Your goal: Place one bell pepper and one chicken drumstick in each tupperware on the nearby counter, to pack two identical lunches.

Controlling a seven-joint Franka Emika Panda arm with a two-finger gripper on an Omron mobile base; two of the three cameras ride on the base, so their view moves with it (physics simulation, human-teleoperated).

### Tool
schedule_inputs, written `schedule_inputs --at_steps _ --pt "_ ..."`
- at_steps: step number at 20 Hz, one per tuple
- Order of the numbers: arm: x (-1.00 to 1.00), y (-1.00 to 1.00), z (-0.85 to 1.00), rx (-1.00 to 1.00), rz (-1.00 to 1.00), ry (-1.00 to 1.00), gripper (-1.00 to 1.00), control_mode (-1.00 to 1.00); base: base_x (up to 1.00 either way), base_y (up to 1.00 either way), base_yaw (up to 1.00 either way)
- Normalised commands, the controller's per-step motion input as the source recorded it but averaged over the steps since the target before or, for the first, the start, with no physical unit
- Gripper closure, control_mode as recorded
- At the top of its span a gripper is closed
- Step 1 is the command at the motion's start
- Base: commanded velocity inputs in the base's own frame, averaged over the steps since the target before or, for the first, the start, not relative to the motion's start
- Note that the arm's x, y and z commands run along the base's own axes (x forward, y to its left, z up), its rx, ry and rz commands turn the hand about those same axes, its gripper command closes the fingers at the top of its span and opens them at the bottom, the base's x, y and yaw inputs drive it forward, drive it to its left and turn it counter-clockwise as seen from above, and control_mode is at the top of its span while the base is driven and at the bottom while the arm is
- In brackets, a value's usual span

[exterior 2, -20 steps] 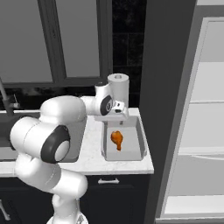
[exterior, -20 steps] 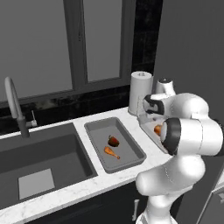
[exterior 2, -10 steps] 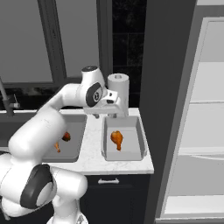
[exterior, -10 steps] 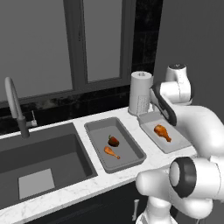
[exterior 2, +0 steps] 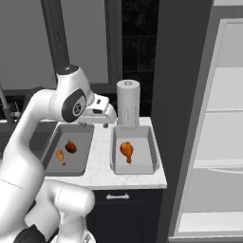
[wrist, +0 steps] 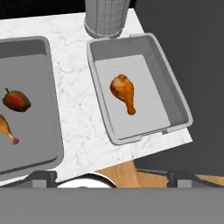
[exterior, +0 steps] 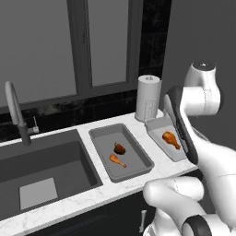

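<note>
Hand view gives you the open claw (wrist: 112, 177), tips half cut off; beyond it, left tupperware (wrist: 41, 131) runs off-frame, hiding part of its drumstick (wrist: 6, 127).

Both tubs lie open from above: the left tub (wrist: 26, 144) has bare floor beside its pepper (wrist: 16, 100) and drumstick (wrist: 7, 127). A strip of bare counter (wrist: 81, 118) separates the tubs. The paper roll (wrist: 106, 16) stands just behind the right tub (wrist: 179, 105), blocking a rear approach.
</note>
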Motion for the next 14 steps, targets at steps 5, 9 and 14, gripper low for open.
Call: schedule_inputs --at_steps 5,9,14 --pt "-0.82 0.14 0.42 0.19 0.02 -0.29 -1.00 -1.00 0.00 0.00 0.00" --pt "-0.81 0.32 0.79 -0.03 0.02 -0.28 -1.00 -1.00 0.00 0.00 0.00" --pt "-0.80 0.16 0.53 -0.05 0.02 -0.18 -1.00 -1.00 0.00 0.00 0.00"
